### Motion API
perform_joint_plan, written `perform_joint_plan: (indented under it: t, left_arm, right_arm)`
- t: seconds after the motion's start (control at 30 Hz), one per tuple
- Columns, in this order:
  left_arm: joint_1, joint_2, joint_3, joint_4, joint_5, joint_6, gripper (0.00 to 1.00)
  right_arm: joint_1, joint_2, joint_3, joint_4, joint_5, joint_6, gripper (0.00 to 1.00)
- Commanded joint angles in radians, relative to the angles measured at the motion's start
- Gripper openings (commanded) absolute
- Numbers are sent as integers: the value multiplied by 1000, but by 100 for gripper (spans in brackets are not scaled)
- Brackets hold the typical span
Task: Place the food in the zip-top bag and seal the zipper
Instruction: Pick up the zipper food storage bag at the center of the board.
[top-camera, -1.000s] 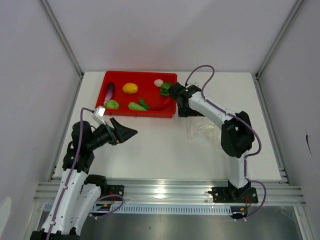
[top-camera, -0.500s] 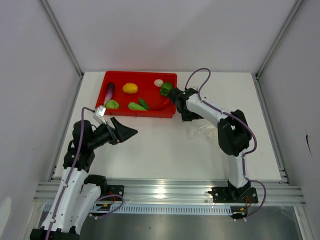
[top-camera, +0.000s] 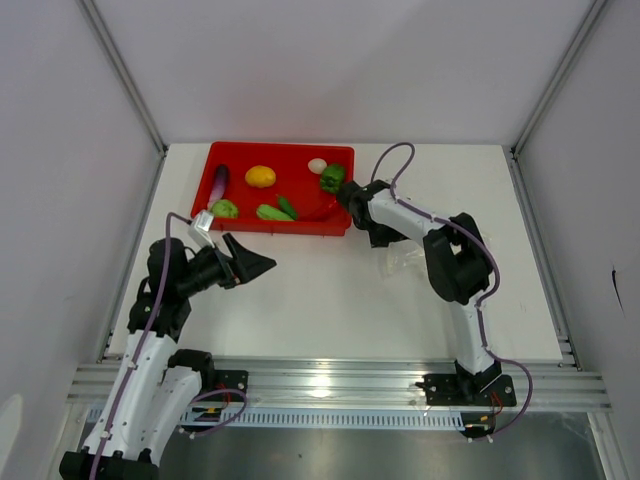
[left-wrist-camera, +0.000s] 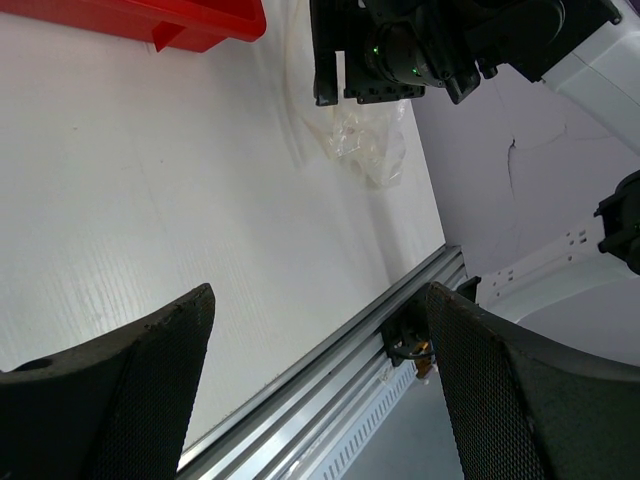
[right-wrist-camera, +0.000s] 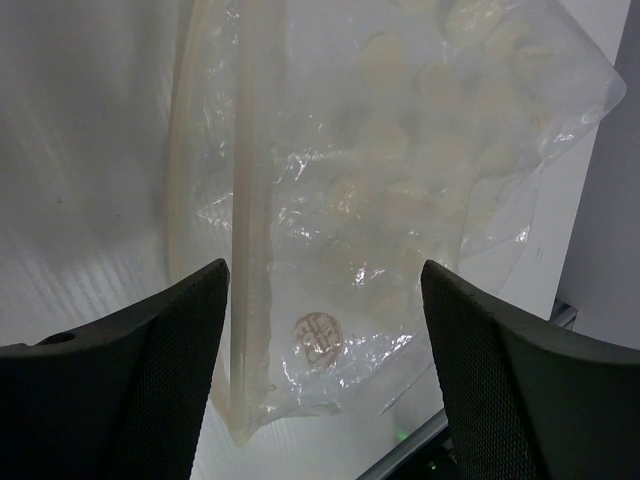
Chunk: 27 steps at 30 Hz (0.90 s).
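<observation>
I am hovering the right fingers, spread and empty, over the bag lying flat on the desk beside the tray, lining up on its zipper to pinch the mouth. The left fingers are waiting spread and empty, and the food is sitting in the tray.

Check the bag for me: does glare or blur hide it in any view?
Right wrist: the zip-top bag is sharp, with small white glints on its crinkles, and the zipper shows as a pale band. Top external: it nearly vanishes against the white table. Left wrist: small, faint, far off.
</observation>
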Motion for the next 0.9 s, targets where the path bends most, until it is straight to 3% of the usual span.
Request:
perform_joint_plan:
  t: [0.0,0.2,0.23,0.43,0.63,0.87]
  left_arm:
    - [3,8,4,13,4,25,88]
    - [3,26,9,22,-3,27,88]
    - [2,29,8,24,-3,27,87]
    - [-27,77,38,1,-42,65,83]
    - [-152,202,132,36,-141,77,84]
    - [-205,471,436,84,-186,87,88]
  right_arm:
    - [-8,16,0,5,64,-10,79]
    - [-11,4,-19,7,85,-25,53]
    - [-15,-10,-29,14,92,-31,42]
    - [-60,-123,-138,93,52,-68,0]
    - [-75,-272,-214,175,-36,-130,0]
    - [-83,-450,-245,202,-149,-183,0]
